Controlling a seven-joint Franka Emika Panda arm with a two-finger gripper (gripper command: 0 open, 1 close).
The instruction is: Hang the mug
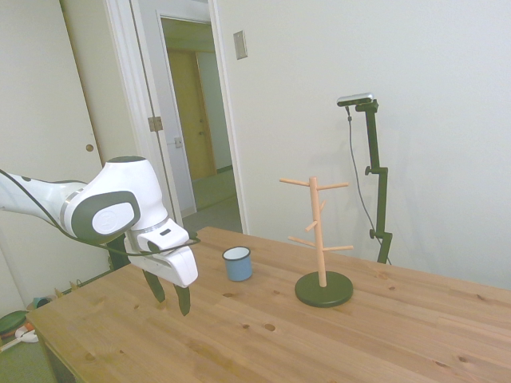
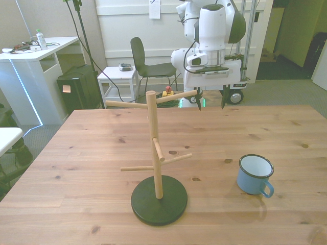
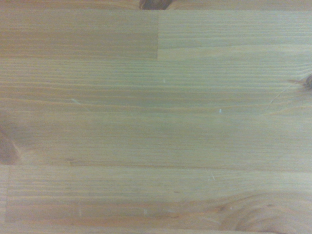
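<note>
The light-blue mug (image 1: 237,264) stands upright on the table, white inside, dark rim; in the front view the mug (image 2: 254,175) sits at the right with its handle toward the camera. The wooden peg stand (image 1: 322,241) on a dark round base rises beside it; in the front view the peg stand (image 2: 155,153) is at the middle. My gripper (image 1: 172,297) hangs open and empty just above the table, well left of the mug in the side view. In the front view the gripper (image 2: 210,103) is at the table's far edge. The wrist view shows only bare tabletop wood (image 3: 156,117).
The wooden table (image 2: 76,148) stretches wide around the stand. Behind the far edge stand a dark chair (image 2: 143,61), a white stool (image 2: 120,74) and a white desk (image 2: 36,51). An open doorway (image 1: 196,120) lies behind the arm in the side view.
</note>
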